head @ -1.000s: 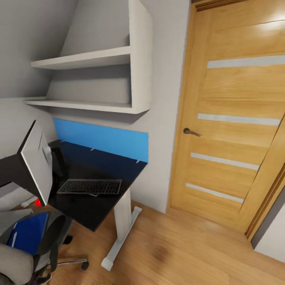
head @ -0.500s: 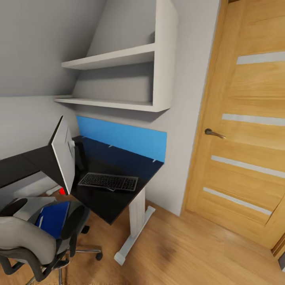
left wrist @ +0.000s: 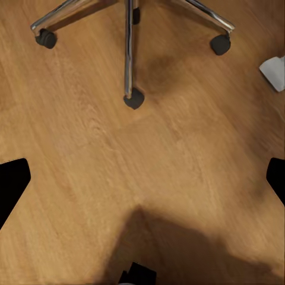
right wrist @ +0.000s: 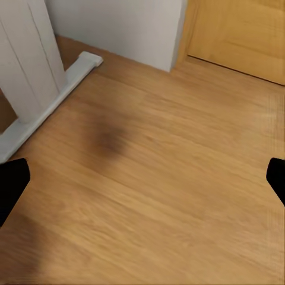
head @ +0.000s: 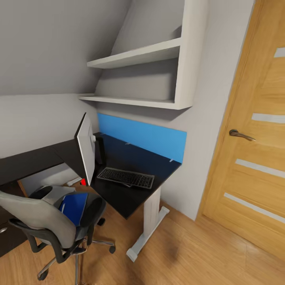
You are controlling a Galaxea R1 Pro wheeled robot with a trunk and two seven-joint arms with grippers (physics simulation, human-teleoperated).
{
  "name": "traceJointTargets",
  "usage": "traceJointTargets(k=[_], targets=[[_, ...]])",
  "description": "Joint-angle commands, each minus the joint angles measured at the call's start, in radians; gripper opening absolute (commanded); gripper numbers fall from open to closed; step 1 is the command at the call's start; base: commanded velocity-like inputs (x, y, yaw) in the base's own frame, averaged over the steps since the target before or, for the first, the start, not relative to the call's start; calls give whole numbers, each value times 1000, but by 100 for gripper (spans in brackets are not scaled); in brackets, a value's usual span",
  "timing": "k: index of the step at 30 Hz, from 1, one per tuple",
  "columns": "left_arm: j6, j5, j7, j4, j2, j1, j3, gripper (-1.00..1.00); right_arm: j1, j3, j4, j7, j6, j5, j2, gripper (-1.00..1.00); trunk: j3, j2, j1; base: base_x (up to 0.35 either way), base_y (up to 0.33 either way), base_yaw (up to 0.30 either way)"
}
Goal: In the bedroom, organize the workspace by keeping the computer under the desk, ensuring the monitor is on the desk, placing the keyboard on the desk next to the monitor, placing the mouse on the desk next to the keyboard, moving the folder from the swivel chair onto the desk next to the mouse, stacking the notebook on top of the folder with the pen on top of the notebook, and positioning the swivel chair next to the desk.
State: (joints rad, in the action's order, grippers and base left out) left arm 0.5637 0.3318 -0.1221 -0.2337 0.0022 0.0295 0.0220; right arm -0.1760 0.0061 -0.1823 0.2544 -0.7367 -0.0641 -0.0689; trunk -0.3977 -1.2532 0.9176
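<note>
blue folder [head: 74, 206] lies flat on swivel chair [head: 47, 219] seat, ahead to our left, nearer left arm. both grippers' fingers spread wide, holding nothing, over wood floor [right wrist: 154, 178]. desk [head: 126, 174] just beyond chair.

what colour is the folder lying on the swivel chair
Bright blue; the folder on the swivel chair shows best in the head view.

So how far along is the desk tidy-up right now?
Done: monitor and keyboard sit on the desk. In hand: nothing; both grippers open over the floor. Left: the folder lies on the chair; mouse, notebook and pen aren't visible.
</note>
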Motion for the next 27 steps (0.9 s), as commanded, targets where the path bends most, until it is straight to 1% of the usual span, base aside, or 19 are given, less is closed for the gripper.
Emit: traceJointTargets(k=[1,2,17,19,22,23,27], targets=[[2,-3,-7,1,0,1,3,100,0,1,0,-1,-4,-6,0,100,-4,-8,4,0,0,289],[2,-3,-8,1,0,1,3,100,0,1,1,-1,-3,-6,0,100,-7,-15,8,0,0,289],[8,-5,-3,2,6,0,6,100,0,2,1,-1,-1,-6,0,100,-7,-15,8,0,0,289],[8,-11,-2,3,6,0,7,100,0,2,1,-1,-1,-6,0,100,-7,-15,8,0,0,289],[8,-35,-3,5,7,0,6,100,0,2,1,-1,-1,-6,0,100,-7,-15,8,-12,-9,289],[8,-50,-4,6,7,0,6,100,0,2,1,-1,-1,-6,0,100,-7,-15,8,-191,-141,289],[7,-55,-4,7,7,0,5,100,0,2,1,-2,-1,-6,0,100,-7,-15,8,-236,-178,289]])
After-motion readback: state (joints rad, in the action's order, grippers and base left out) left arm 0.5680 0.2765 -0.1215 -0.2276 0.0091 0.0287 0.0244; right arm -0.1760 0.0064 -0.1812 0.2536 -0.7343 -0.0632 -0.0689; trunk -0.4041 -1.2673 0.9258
